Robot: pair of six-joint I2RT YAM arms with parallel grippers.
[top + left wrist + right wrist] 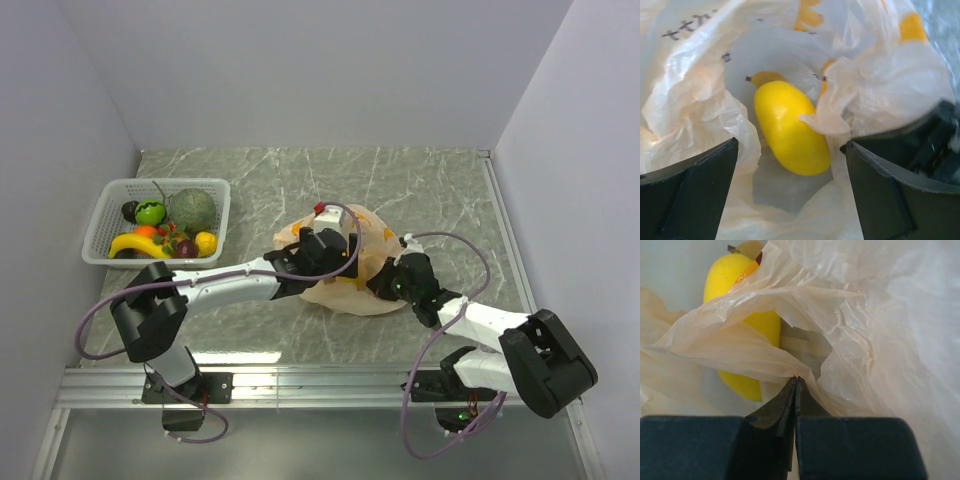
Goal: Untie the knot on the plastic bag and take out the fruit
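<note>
Fingers of the right gripper (796,382) pinch the plastic bag (865,330) film. The left gripper (791,146) hangs spread above the yellow fruit (790,127), which it likely must descend and grasp.

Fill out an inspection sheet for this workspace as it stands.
Surface: grey-green marbled table.
Job's things: plastic bag mid-table, mouth open, no knot seen; yellow fruit lying inside it; banana and other small fruits in the white basket at left.
Clutter: melon and green fruit, also in the basket.
Grippers: left gripper open over the bag's mouth, above the yellow fruit; right gripper shut on the bag's film.
Cables: left arm's cable and right arm's cable, purple, hanging in loops.
Surroundings: white walls on three sides; metal rail at the near edge.
</note>
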